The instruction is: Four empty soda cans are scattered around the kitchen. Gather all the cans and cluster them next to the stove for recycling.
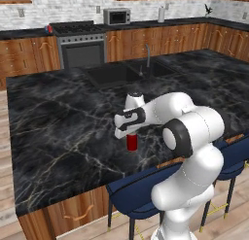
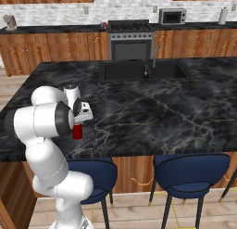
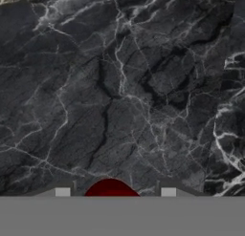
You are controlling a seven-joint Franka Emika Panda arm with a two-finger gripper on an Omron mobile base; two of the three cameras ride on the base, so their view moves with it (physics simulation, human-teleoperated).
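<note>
Two-finger gripper (image 1: 130, 135) of the white arm reaches straight down, jaws open over a small red cylindrical soda can (image 1: 132, 143); can body stands below the jaws, its base on the black marbled island counter (image 1: 58, 132). In the hand view the red can (image 3: 111, 188) sits between the two finger tips. Silver gas stove (image 1: 80, 42) stands well beyond the jaws, across the kitchen.

Risk, as I judge it: the smooth can could slip or tilt during the long carry.
</note>
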